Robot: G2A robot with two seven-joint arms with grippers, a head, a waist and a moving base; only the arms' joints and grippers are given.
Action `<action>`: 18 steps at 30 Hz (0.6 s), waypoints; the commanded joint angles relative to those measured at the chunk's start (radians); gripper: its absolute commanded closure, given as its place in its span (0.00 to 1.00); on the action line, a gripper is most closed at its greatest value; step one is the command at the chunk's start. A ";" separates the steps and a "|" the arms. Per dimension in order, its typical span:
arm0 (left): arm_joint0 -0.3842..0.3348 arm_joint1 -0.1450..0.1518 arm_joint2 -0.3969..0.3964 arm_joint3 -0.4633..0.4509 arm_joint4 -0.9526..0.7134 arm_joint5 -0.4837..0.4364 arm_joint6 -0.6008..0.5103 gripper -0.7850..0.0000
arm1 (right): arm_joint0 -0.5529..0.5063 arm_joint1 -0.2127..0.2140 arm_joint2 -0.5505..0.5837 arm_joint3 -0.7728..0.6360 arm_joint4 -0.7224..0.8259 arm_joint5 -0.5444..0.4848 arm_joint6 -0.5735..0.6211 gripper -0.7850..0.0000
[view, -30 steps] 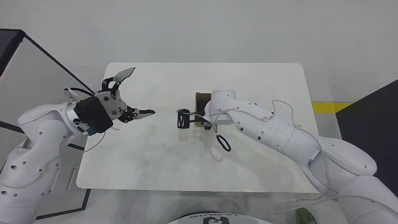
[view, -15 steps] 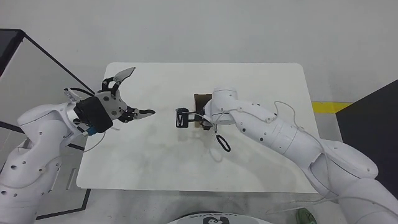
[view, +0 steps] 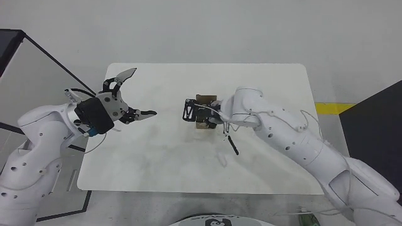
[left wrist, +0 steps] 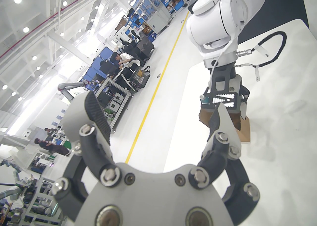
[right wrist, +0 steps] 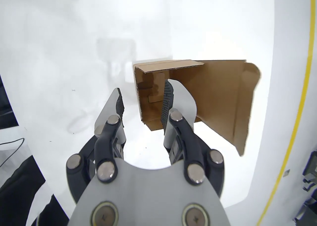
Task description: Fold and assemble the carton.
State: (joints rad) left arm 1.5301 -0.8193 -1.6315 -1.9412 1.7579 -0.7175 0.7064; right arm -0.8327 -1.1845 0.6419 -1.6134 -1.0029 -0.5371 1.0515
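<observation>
Black-padded jaws spread and pinching nothing, the right gripper (right wrist: 143, 87) hangs at the open mouth of the small brown corrugated cardboard carton (right wrist: 218, 98), which stands centre frame in the top view on the white table (view: 264, 163). The left gripper (view: 144, 92) hovers at the left of the frame, splayed wide. The walls look formed, so I'd guess the next move is tucking the raised lid flap shut.

Left gripper (view: 144, 91) spread wide — right gripper (right wrist: 143, 85) parted less.

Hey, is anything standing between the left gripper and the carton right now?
Yes. The right gripper, open, is at the side of the carton that faces the left gripper, right on the line between them.
</observation>
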 commanded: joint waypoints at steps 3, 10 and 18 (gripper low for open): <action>0.000 0.000 0.000 0.000 0.000 0.000 0.000 0.00 | -0.096 0.044 0.117 -0.086 -0.007 -0.021 -0.063 0.55; 0.000 0.000 0.000 0.000 0.000 0.000 0.000 0.00 | -0.256 0.094 0.302 -0.173 0.067 -0.064 -0.250 0.00; 0.000 0.000 0.000 0.000 0.000 0.000 0.000 0.00 | -0.256 0.094 0.302 -0.173 0.067 -0.064 -0.250 0.00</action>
State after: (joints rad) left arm 1.5301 -0.8193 -1.6315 -1.9412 1.7579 -0.7175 0.7064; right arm -1.0882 -1.0901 0.9437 -1.7864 -0.9360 -0.6016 0.8023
